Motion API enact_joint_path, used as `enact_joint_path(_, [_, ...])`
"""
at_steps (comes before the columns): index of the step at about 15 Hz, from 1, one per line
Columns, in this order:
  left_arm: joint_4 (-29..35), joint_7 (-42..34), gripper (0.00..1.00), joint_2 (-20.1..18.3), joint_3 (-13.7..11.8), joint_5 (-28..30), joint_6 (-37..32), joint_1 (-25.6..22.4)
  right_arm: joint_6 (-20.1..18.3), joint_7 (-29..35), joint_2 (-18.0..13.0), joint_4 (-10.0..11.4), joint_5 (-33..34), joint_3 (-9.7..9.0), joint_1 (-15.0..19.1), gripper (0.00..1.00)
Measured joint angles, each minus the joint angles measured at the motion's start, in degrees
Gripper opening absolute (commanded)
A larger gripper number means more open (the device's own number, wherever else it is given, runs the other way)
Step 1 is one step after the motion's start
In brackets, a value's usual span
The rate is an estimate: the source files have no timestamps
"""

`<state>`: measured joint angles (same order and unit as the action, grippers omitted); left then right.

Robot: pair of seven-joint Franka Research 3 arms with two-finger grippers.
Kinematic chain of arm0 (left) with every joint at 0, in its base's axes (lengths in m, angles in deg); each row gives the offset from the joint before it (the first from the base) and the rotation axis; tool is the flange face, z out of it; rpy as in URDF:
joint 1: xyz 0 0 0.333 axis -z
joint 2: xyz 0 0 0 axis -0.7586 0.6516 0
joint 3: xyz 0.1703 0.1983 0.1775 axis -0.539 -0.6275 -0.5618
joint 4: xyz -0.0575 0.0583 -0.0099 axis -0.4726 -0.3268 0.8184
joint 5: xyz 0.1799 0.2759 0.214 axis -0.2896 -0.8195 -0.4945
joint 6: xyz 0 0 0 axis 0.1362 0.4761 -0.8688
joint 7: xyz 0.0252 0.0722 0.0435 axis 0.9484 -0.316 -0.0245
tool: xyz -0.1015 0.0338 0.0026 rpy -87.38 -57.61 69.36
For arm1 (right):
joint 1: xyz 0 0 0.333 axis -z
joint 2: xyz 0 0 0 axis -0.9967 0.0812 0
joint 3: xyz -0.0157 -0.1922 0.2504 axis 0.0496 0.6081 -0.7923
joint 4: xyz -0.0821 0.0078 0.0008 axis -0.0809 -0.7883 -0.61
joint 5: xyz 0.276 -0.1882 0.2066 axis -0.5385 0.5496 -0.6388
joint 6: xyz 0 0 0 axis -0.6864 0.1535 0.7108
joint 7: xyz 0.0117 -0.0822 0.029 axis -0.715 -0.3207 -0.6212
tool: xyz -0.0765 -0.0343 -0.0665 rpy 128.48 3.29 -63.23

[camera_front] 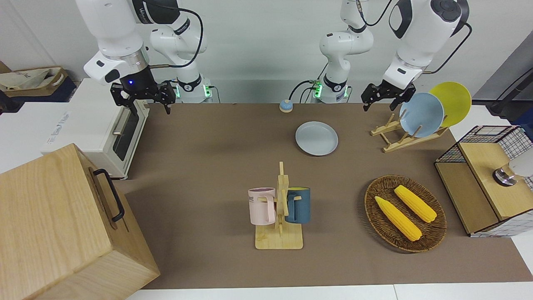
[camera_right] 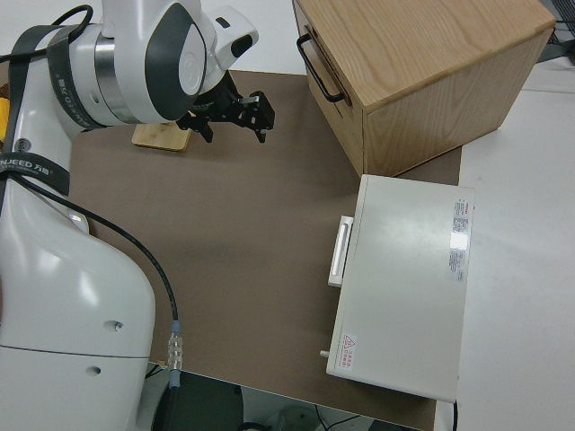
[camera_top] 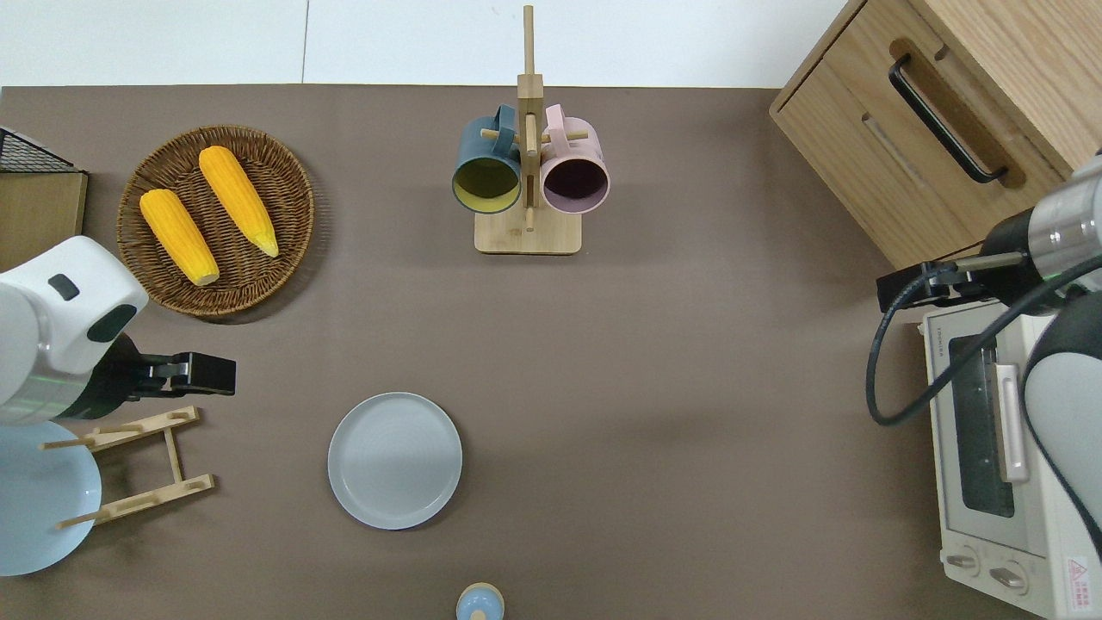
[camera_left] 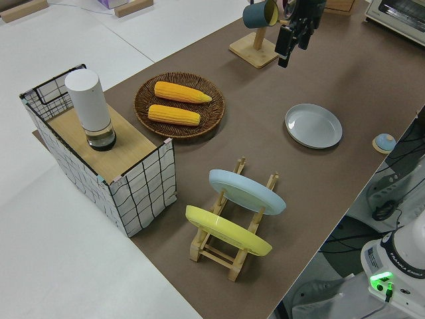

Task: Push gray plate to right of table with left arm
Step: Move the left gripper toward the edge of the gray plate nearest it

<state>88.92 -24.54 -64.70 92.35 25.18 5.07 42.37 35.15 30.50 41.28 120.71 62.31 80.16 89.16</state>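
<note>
The gray plate (camera_front: 316, 138) lies flat on the brown table (camera_front: 208, 166), near the robots' edge; it also shows in the overhead view (camera_top: 394, 460) and the left side view (camera_left: 313, 125). My left gripper (camera_front: 379, 104) is open and empty, up in the air. In the overhead view the left gripper (camera_top: 211, 375) is over bare mat between the wicker basket and the wooden plate rack, toward the left arm's end from the plate and apart from it. The left side view shows the left gripper (camera_left: 292, 41) too. My right gripper (camera_front: 150, 109) is open and parked.
A wooden rack (camera_front: 402, 135) holds a sky-blue plate (camera_front: 421, 114) and a yellow plate (camera_front: 454, 100). A wicker basket (camera_front: 433, 233) holds two corn cobs. A mug tree (camera_front: 280, 208), a small bell (camera_front: 285, 106), a toaster oven (camera_front: 91, 125), a wooden cabinet (camera_front: 54, 225) and a wire crate (camera_front: 487, 179) stand around.
</note>
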Motion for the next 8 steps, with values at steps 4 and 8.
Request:
enact_joint_path(4, [5.11,0.15,0.99,-1.71,0.48,0.01,2.98,0.76,0.00,0.00,0.00,0.00,0.00,0.00,0.00,0.983])
enact_joint_path(8, [11.10,0.30,0.99,-2.89,0.59,0.94,8.39,1.49,0.00,0.00,0.00,0.00,0.00,0.00,0.00,0.983])
